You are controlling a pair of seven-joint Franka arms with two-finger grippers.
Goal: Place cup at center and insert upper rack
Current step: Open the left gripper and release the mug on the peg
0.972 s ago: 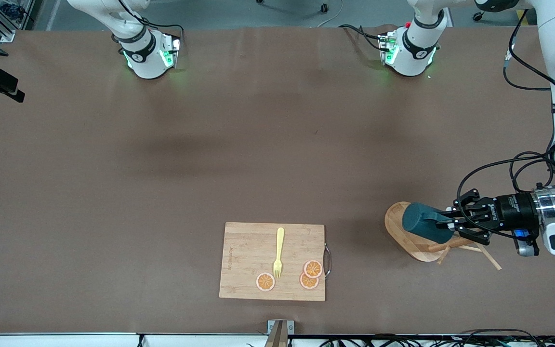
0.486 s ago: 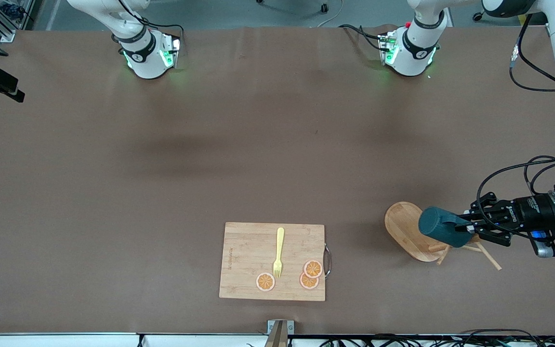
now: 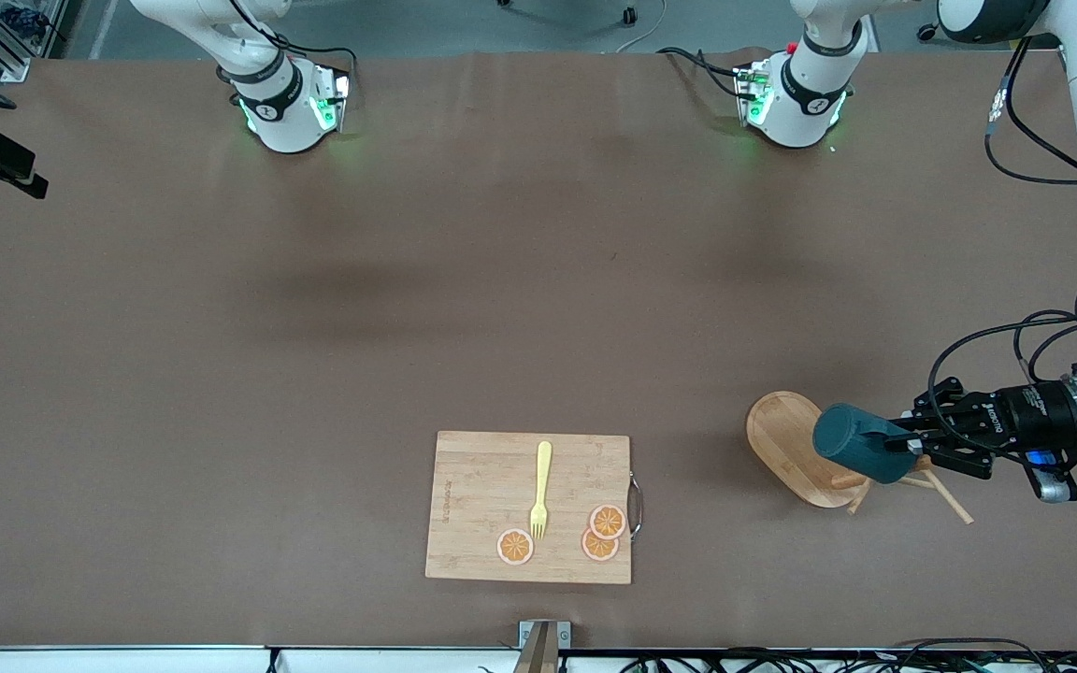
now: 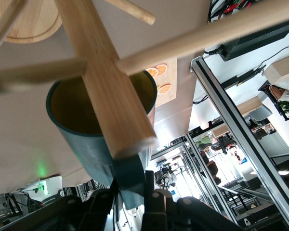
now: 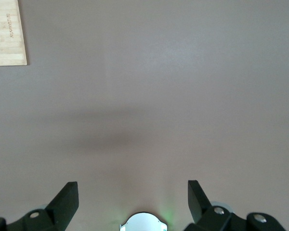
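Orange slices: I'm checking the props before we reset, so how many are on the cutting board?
3, all on the cutting board near its front-camera edge: one slice beside the yellow fork's tines, and two overlapping slices by the metal handle. None looks hidden.

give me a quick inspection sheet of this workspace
surface: brown table, bare in the middle
job's things: teal cup held on its side over the wooden mug tree, which stands upright
clutter: cutting board with yellow fork and three orange slices
grippers: left claw shut on the cup; right claw open over bare table, arm waiting
cables: black cables looped by the left arm's wrist
surroundings: metal frames past the table edge
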